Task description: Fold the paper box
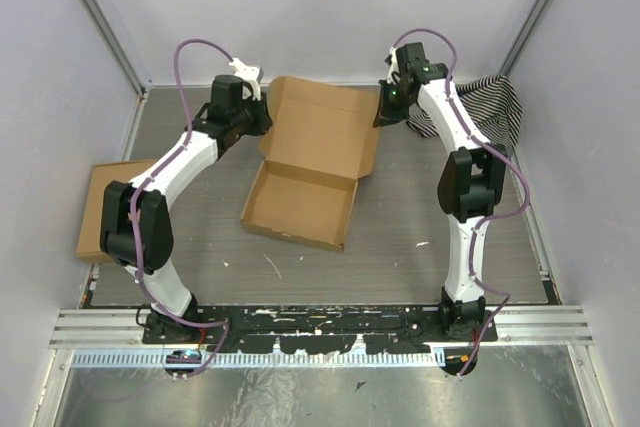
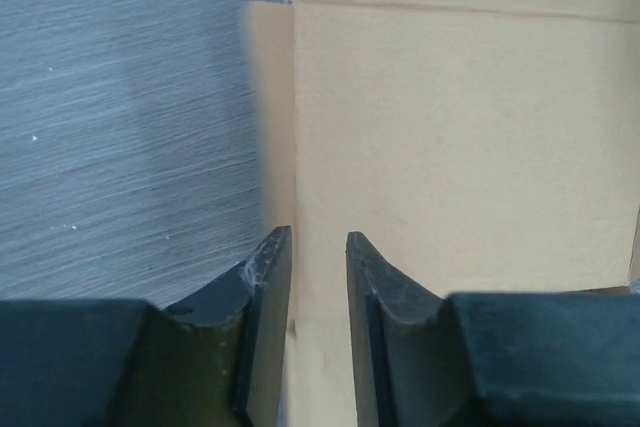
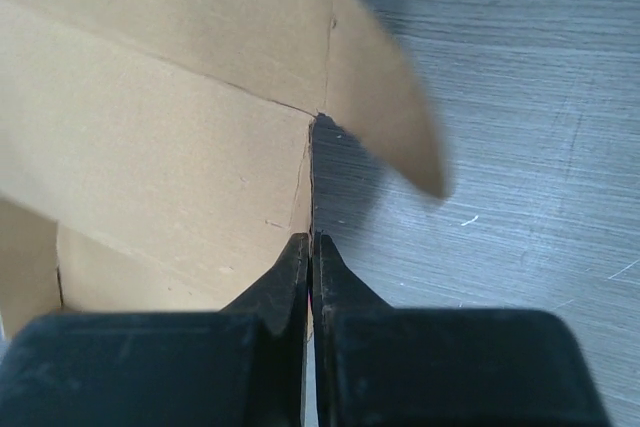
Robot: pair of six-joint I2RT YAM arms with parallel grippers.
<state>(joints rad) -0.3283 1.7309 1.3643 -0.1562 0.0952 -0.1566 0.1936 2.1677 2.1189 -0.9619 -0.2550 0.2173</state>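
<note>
The paper box [image 1: 300, 205] lies open mid-table, its shallow tray near me and its lid panel [image 1: 325, 127] stretching away. My left gripper [image 1: 264, 113] is at the lid's left edge. In the left wrist view its jaws [image 2: 318, 252] stand a little apart, astride the edge of the raised left side flap [image 2: 272, 117], with a gap showing. My right gripper [image 1: 384, 107] is at the lid's right edge. In the right wrist view it [image 3: 312, 247] is shut on the thin edge of the right side flap [image 3: 200, 177], whose rounded tab [image 3: 390, 117] sticks out beyond.
A narrower oblong cardboard piece [image 1: 98, 209] lies at the left edge under the left arm. A black-and-white striped cloth [image 1: 497, 107] is bunched at the back right corner. Enclosure walls stand on three sides.
</note>
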